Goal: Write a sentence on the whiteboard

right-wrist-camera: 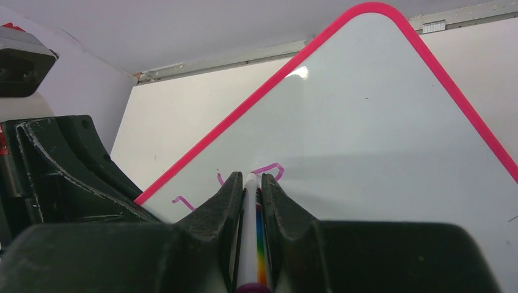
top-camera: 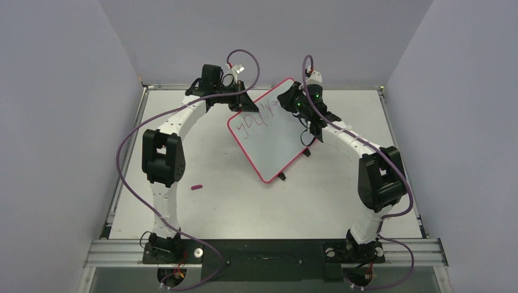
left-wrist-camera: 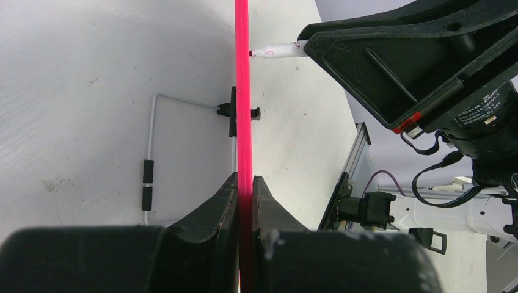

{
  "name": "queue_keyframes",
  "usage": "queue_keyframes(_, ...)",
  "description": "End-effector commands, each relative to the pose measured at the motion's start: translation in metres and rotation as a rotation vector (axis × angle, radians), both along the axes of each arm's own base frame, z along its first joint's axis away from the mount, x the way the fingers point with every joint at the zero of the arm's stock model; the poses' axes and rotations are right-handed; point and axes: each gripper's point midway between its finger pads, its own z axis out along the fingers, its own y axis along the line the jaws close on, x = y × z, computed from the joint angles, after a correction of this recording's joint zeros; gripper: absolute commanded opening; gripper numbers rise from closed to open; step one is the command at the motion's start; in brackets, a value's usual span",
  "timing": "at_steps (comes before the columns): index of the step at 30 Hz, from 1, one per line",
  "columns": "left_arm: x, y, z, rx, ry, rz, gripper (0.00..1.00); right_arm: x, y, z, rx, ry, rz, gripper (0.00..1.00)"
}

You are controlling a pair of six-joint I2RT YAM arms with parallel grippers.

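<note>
Pink-rimmed, the whiteboard [top-camera: 276,143] stands tilted at mid-table, its edge pinched tight in my left gripper [left-wrist-camera: 244,183]. My right gripper [right-wrist-camera: 250,182] is clamped on the marker [right-wrist-camera: 249,235], with the tip at the board. The sentence [top-camera: 255,117] is barely started: one line of purple strokes, perhaps "you" plus a little more, and most is left to write.
</note>
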Motion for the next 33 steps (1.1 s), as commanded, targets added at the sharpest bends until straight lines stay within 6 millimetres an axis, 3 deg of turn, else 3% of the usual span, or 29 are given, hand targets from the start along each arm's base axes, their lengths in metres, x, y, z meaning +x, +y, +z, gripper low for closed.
queue_keyframes(1,-0.017,-0.008,0.078,-0.116,-0.172,-0.091,0.0,-0.011,0.008,0.002,-0.005,-0.023,0.028,0.0)
queue_keyframes(13,-0.016,-0.009,0.076,-0.114,-0.171,-0.087,0.0,-0.023,-0.005,-0.012,-0.035,0.002,0.005,0.0)
queue_keyframes(25,-0.017,-0.007,0.078,-0.113,-0.176,-0.089,0.0,-0.02,-0.023,-0.026,-0.079,0.038,-0.061,0.0)
queue_keyframes(33,-0.018,-0.008,0.077,-0.112,-0.169,-0.089,0.0,-0.008,-0.039,-0.02,-0.092,0.044,-0.122,0.0)
